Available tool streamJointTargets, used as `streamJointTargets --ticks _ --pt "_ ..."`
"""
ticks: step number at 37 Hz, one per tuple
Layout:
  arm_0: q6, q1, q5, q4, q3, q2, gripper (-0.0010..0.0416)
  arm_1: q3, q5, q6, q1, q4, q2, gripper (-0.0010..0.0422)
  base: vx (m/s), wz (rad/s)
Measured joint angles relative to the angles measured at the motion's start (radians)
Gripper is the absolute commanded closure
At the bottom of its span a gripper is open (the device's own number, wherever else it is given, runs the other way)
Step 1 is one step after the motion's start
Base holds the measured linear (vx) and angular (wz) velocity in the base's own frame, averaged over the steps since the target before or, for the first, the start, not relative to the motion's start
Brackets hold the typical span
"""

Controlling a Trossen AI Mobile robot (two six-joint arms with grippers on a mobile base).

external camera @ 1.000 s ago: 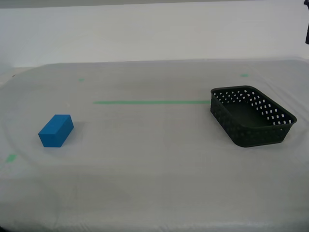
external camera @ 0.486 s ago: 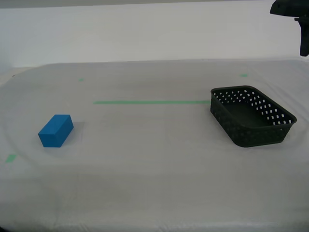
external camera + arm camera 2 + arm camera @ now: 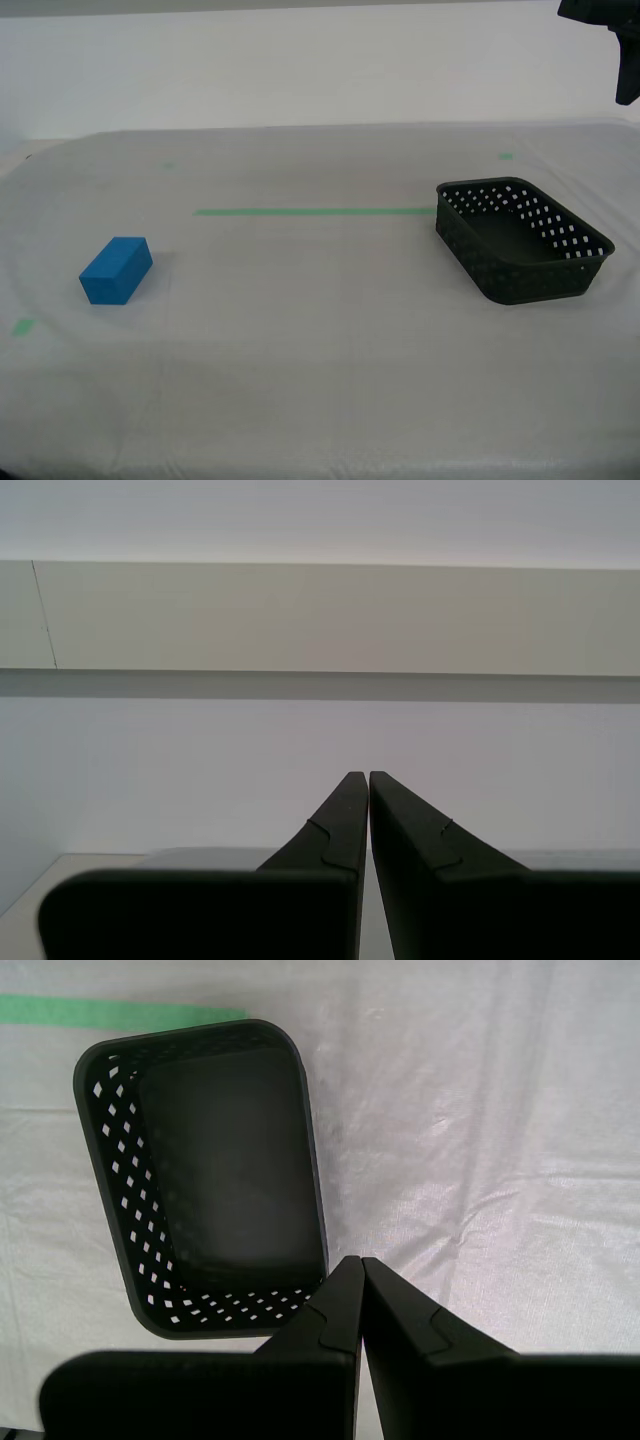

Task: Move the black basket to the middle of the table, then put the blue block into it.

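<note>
— How do your grippers stand?

— My first gripper (image 3: 361, 1260) is closed, empty, fingertips touching — it hangs above the pale grey-white cloth table (image 3: 480, 1140), just beside the rim of the shallow black perforated plastic basket (image 3: 215, 1160). My second gripper (image 3: 368, 775) is closed also, holding nothing, and faces a plain wall.

— And the things?

— The basket (image 3: 520, 240) is empty, at the exterior view's right, at the end of the green tape line (image 3: 315, 211). The small bright-blue rectangular block (image 3: 116, 269) lies at the exterior view's left, well apart from the basket.
</note>
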Motion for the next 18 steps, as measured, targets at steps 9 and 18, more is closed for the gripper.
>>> streamJointTargets --ticks 9,18 --pt "-0.011 0.051 0.000 0.000 0.000 -0.011 0.0406 0.000 0.000 0.000 0.000 0.000 0.000 0.0412 0.000 0.000" --pt "-0.011 0.092 0.042 0.011 0.000 -0.010 0.0401 0.000 0.000 0.000 0.000 0.000 0.000 0.0412 0.000 0.000"
